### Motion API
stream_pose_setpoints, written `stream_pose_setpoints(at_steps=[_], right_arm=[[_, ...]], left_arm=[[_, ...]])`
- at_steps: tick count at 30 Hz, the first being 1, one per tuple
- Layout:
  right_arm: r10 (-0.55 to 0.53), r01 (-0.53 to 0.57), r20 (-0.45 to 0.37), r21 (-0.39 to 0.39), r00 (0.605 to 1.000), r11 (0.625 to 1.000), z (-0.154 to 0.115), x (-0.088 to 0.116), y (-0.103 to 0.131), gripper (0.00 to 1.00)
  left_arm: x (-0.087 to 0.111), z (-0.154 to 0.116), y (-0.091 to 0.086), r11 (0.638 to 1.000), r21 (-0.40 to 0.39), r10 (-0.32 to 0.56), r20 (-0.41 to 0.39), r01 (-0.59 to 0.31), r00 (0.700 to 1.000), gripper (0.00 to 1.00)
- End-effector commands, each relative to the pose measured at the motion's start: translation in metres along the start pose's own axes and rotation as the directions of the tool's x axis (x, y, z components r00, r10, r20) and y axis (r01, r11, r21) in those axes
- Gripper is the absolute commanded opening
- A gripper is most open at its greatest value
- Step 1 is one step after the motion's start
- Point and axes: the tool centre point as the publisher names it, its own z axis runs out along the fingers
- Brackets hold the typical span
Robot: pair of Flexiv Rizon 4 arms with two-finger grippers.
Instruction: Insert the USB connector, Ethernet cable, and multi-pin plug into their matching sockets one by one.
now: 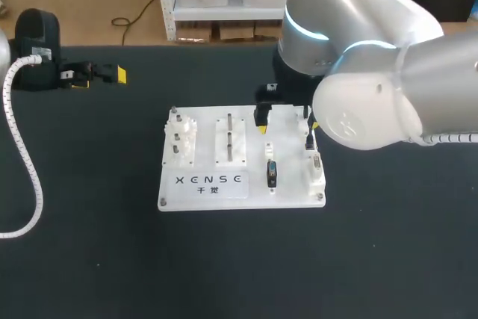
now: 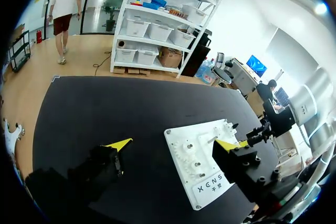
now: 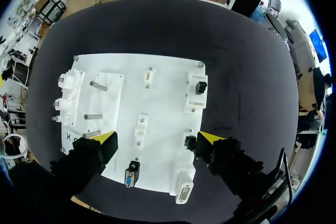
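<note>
- Two grippers, both spread wide and empty: the left gripper (image 2: 177,144) is well left of the white board (image 1: 202,193), the right gripper (image 3: 157,138) above it.
- One black plug (image 1: 272,173) and one white many-pin plug (image 1: 316,162) sit on the board's right half.
- One black socket (image 3: 200,86) at the board's far right shows from both wrists. Overhead, the right arm (image 1: 388,72) partly covers that corner.

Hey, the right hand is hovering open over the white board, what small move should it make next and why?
Probably shift the right hand over the small black USB connector and lower around it. The hand is open and empty above the white plastic board, and that connector sits under it, off centre, nearer one finger.
</note>
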Motion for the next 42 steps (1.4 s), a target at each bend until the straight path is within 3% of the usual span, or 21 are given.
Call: stream_pose_setpoints(at_steps=[1,21,42], right_arm=[[0.0,0.0,0.003,0.004,1.0,1.0,-0.008,0.01,0.006,1.0],[-0.022,0.022,-0.053,-0.002,0.998,1.0,-0.004,0.032,0.035,1.0],[-0.063,0.067,-0.111,0.027,0.992,0.997,0.011,0.05,0.041,1.0]], left_arm=[[0.0,0.0,0.0,1.0,0.0,0.0,0.0,0.0,1.0,1.0],[0.0,0.0,0.0,1.0,0.0,0.0,0.0,0.0,1.0,1.0],[0.0,0.0,0.0,1.0,0.0,0.0,0.0,0.0,1.0,1.0]])
